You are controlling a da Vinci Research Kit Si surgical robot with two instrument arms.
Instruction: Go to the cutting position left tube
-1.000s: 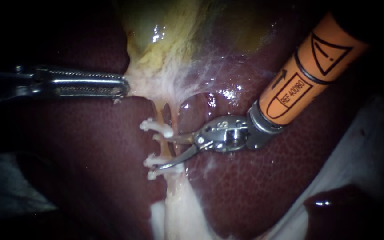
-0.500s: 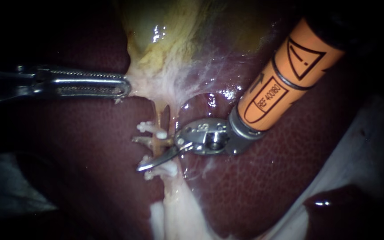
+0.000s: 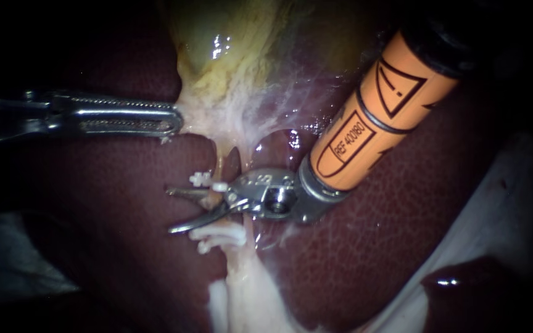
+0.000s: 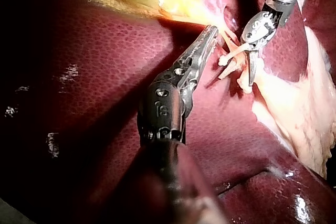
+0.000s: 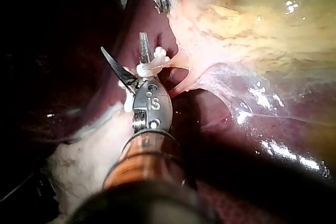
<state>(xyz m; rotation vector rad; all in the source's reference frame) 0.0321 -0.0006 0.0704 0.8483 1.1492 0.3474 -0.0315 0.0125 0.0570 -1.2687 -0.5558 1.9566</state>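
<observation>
The left tube [image 3: 222, 161] is thin and yellowish and runs down from the gallbladder [image 3: 229, 55] over the liver [image 3: 118, 259]. It carries a white clip [image 3: 201, 179] above and more white clips [image 3: 218, 237] below. My right instrument [image 3: 177, 211], on an orange shaft, has its blades open astride the tube between those clips. In the right wrist view the open blades [image 5: 123, 45] lie by a clip [image 5: 152, 65]. My left instrument [image 3: 171, 120] is shut on pale tissue at the gallbladder's neck, holding it leftward; the left wrist view shows this grip [image 4: 209, 34].
Dark red liver surrounds the tube on both sides. A pale fatty strand [image 3: 242, 296] continues below the lower clips. Pale fatty tissue [image 3: 501, 203] lies at the lower right. The right tube is a thin strand [image 3: 237, 161] just beside the left one.
My right instrument has moved leftward; its open blades, which already reached the tube, now reach across it between the clips. The left instrument has held still.
</observation>
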